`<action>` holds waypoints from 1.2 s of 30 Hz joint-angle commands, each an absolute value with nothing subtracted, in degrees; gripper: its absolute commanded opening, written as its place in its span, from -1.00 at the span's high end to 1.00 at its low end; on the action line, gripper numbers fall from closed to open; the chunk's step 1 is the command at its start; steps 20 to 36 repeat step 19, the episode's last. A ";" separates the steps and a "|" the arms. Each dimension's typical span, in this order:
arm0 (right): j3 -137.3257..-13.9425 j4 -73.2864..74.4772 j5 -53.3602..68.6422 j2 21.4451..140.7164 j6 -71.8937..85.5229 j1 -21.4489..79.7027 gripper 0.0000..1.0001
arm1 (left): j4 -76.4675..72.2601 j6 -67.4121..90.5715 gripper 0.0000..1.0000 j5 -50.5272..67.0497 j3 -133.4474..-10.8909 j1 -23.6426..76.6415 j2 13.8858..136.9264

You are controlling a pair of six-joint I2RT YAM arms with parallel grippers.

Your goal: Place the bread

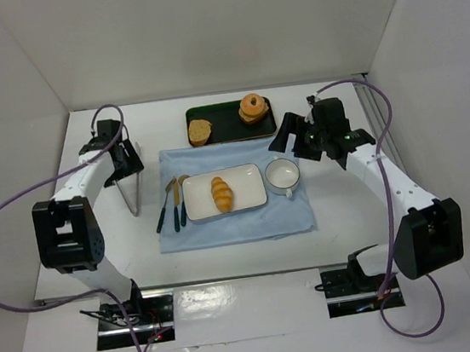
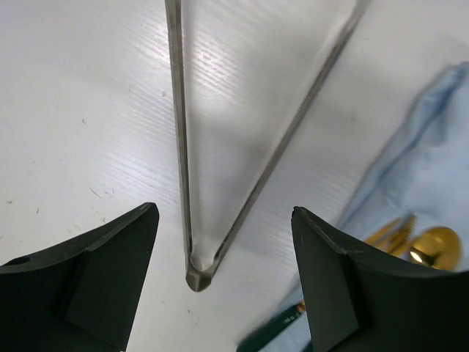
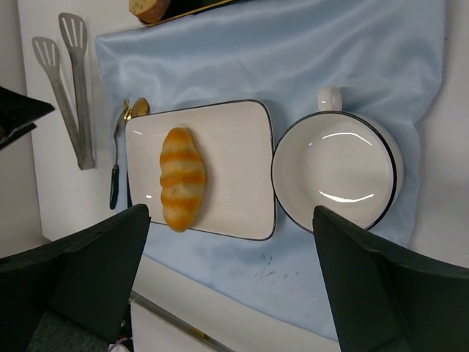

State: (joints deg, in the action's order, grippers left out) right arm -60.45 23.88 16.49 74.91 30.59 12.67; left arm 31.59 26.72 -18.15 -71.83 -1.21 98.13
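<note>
Bread lay on the white plate just ahead of the right gripper, nearer the finger at the left of its wrist view, with the cup just beside the plate ahead of the other finger; these fingers stood wide apart, holding nothing. The left gripper was well apart from the roll, its fingers likewise spread, and the hinged end of the metal tongs lay on the table between and below them, apparently untouched, though that close view left it uncertain.
</note>
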 commanded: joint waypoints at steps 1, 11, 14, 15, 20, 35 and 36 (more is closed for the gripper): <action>-63.72 25.66 15.48 76.46 30.32 13.36 -0.99 | 31.99 26.01 -0.73 -13.37 -73.31 -1.41 92.30; -67.24 26.98 7.48 78.66 31.46 18.11 -0.99 | 25.84 28.82 -0.70 14.15 -63.30 1.57 76.30; -67.85 26.98 4.15 78.66 32.26 19.25 -0.99 | 27.85 29.44 -0.67 13.89 -61.79 5.97 70.59; -67.85 26.98 3.26 78.66 32.78 19.86 -0.99 | 28.64 29.44 -0.67 13.36 -60.22 6.93 69.10; -69.68 28.47 -0.60 79.80 34.01 22.23 -0.99 | 32.77 30.59 -0.67 11.87 -57.66 8.88 61.36; -69.68 28.47 -0.60 79.80 34.01 22.23 -0.99 | 32.77 30.59 -0.67 11.87 -57.66 8.88 61.36; -69.68 28.47 -0.60 79.80 34.01 22.23 -0.99 | 32.77 30.59 -0.67 11.87 -57.66 8.88 61.36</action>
